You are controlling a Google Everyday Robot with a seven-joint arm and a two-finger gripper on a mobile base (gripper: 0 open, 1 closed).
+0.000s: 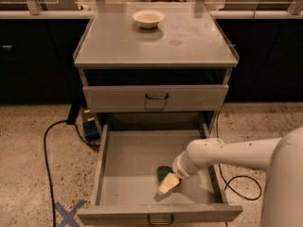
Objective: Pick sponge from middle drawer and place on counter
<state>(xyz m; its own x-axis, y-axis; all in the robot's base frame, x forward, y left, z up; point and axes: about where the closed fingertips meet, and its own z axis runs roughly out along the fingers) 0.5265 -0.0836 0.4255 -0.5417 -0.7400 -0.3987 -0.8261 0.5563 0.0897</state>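
The middle drawer (pixel 106 160) is pulled wide open, with its wire handle (pixel 160 219) at the front edge. The sponge (pixel 163 171) lies on the drawer floor right of the middle, showing as a small dark green patch. My gripper (pixel 168 184), cream-tipped, reaches down into the drawer from the right and sits right at the sponge's front edge, partly covering it. The white arm (pixel 222 155) comes in over the drawer's right side. The counter (pixel 189 46) is the gray cabinet top above.
A cream bowl (pixel 148 18) stands at the back of the counter. A shut drawer front (pixel 155 98) sits above the open drawer. A black cable (pixel 47 160) and a blue tape cross (pixel 68 213) lie on the speckled floor at left. Dark cabinets stand behind.
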